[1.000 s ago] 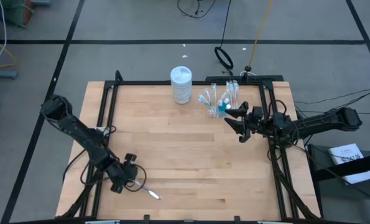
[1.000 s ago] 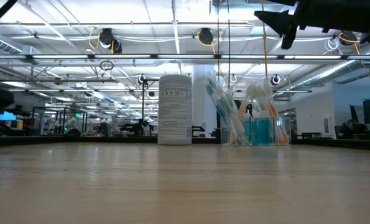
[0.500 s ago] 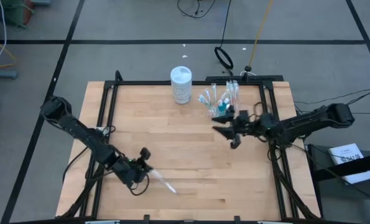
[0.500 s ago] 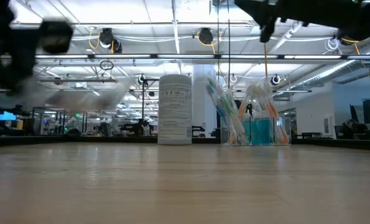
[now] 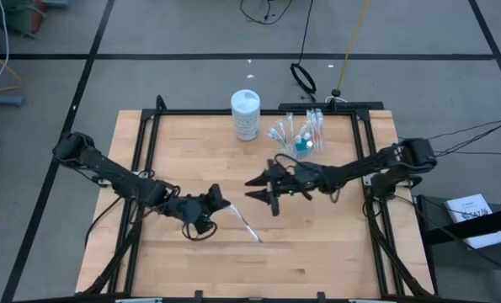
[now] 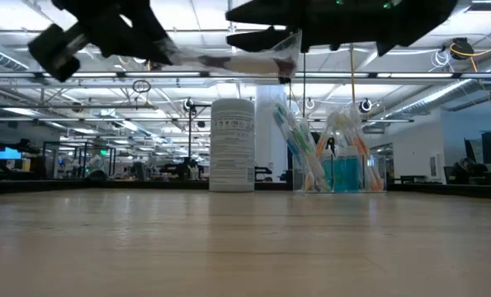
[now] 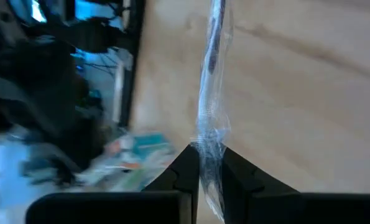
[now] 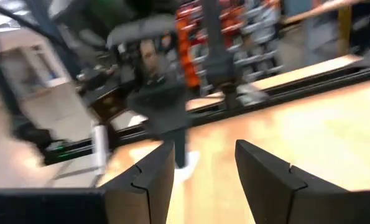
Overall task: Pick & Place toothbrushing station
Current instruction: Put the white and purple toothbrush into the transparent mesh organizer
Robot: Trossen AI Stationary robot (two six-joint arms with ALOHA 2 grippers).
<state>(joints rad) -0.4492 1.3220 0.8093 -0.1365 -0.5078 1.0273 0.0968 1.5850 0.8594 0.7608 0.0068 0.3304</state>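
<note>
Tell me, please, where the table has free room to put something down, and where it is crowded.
Free: the near strip of the table, and the bare wood between the left gripper and the white canister. Crowded: the far edge, where the cup of toothbrushes stands beside the canister, and the middle, where the left gripper's wrapped toothbrush and the open right gripper hang close together.

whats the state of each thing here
left end effector: shut on wrapped toothbrush, raised over the table
wrapped toothbrush: held at one end, in the air
right end effector: open, empty, near the toothbrush
clear cup: upright, holding toothbrushes
white canister: upright, lidded
</note>
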